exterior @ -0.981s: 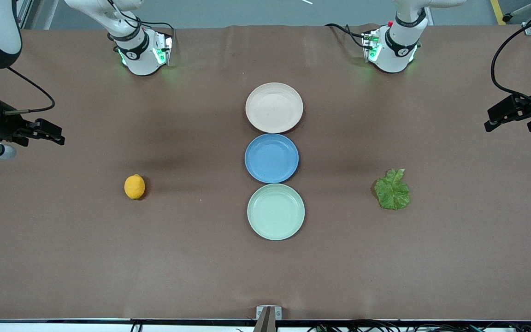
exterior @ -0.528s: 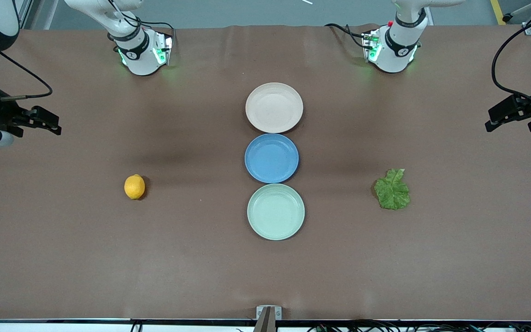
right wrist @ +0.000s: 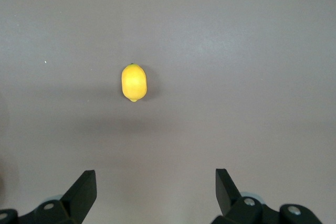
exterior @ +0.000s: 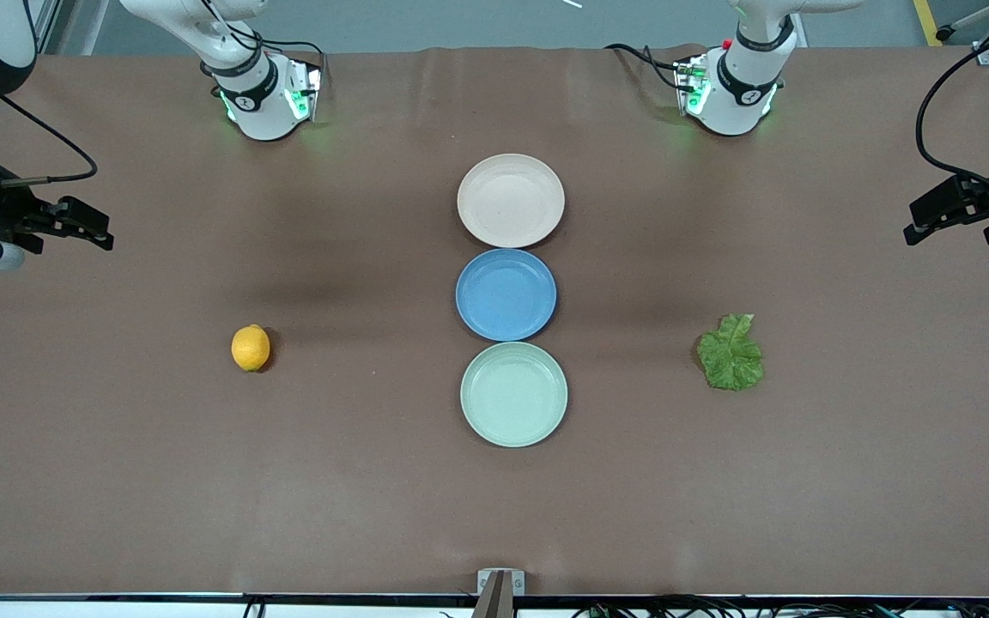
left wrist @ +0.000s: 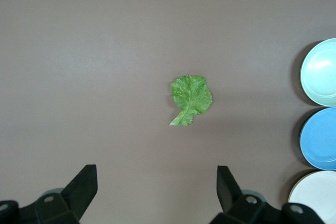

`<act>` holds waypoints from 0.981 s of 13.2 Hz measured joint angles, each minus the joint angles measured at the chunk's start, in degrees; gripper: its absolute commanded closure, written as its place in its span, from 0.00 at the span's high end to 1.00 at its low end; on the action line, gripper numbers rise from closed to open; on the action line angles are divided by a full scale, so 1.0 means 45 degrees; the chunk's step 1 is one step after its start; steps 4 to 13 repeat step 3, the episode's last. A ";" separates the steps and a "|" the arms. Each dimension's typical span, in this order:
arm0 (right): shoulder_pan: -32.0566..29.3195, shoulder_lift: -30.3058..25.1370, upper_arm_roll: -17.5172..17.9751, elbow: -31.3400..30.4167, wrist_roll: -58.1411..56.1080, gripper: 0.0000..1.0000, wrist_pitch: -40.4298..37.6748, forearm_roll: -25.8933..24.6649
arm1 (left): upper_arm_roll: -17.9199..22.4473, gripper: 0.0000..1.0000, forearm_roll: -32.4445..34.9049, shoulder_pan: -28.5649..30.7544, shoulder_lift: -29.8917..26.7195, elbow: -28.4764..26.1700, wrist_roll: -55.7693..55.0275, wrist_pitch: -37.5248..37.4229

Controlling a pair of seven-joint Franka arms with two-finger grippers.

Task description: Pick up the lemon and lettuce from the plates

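The right hand (exterior: 87, 227) hangs high over the desk (exterior: 203, 481) at the right arm's end, fingers spread wide, holding nothing. The lemon (exterior: 251, 348) lies on the bare desk, well apart from that hand, toward the plates. Three plates sit in a row at mid-desk: beige (exterior: 511, 199), blue (exterior: 506, 293), green (exterior: 513, 393), all bare. The lettuce (exterior: 731, 353) lies flat on the desk, well apart from the left hand (exterior: 949, 215), which hangs wide open over the left arm's end.
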 measured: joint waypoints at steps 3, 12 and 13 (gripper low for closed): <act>0.0000 -0.0222 0.0000 -0.0248 0.0000 1.00 0.0159 0.0114 | 0.0001 1.00 0.0000 0.0017 0.0000 0.0000 0.0000 0.0000; 0.0000 -0.0222 0.0000 -0.0248 0.0000 1.00 0.0159 0.0114 | 0.0001 1.00 0.0000 0.0017 0.0000 0.0000 0.0000 0.0000; 0.0000 -0.0222 0.0000 -0.0248 0.0000 1.00 0.0159 0.0114 | 0.0001 1.00 0.0000 0.0017 0.0000 0.0000 0.0000 0.0000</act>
